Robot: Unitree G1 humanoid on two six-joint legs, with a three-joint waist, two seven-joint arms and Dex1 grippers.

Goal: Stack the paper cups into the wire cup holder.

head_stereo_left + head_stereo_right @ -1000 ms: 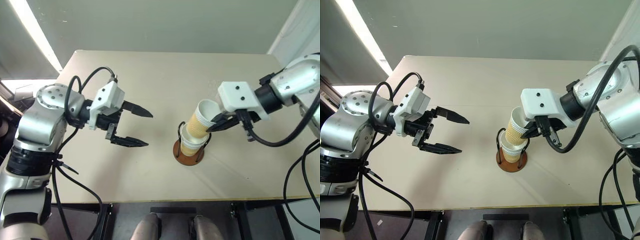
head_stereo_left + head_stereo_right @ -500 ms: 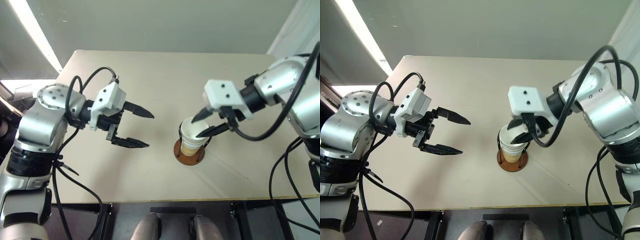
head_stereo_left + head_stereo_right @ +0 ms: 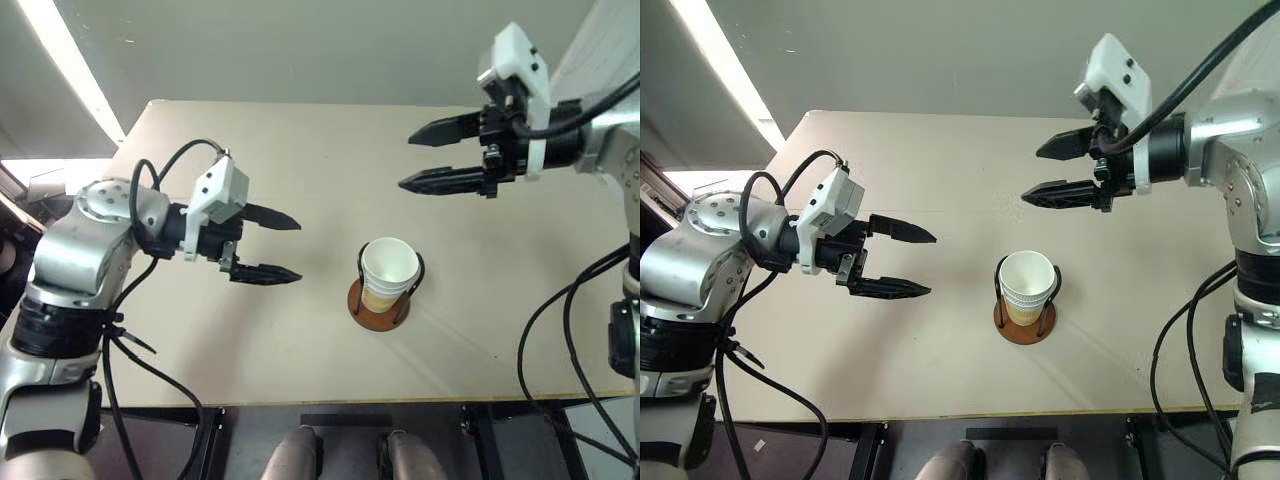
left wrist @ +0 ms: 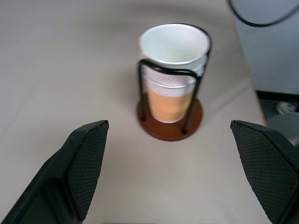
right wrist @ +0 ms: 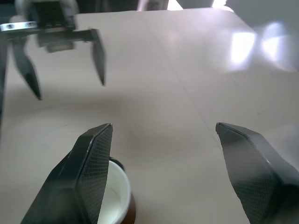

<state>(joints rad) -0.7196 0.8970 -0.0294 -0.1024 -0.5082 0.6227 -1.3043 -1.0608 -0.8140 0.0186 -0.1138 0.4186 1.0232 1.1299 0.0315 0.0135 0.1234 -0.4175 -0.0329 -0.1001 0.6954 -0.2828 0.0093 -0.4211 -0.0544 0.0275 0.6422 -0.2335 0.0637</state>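
The paper cups (image 3: 389, 272) sit nested one inside another, upright in the wire cup holder (image 3: 378, 307) near the middle of the table; the white inside of the top cup faces up. In the left wrist view the stacked cups (image 4: 174, 70) stand between the black wire loops on the reddish-brown base (image 4: 169, 126). My left gripper (image 3: 286, 248) hovers to the left of the holder, open and empty, pointing toward it. My right gripper (image 3: 412, 159) is raised above and behind the holder on the right, open with nothing between its fingers.
The beige table (image 3: 300, 160) carries only the holder and cups. Its front edge runs near the bottom of the head views, and a pale wall stands behind. In the right wrist view the left gripper (image 5: 65, 60) shows across the table.
My right gripper let go of the top cup, which dropped straight into the stack in the holder. It then opened and rose up and away to the right. The left gripper stayed beside the holder.
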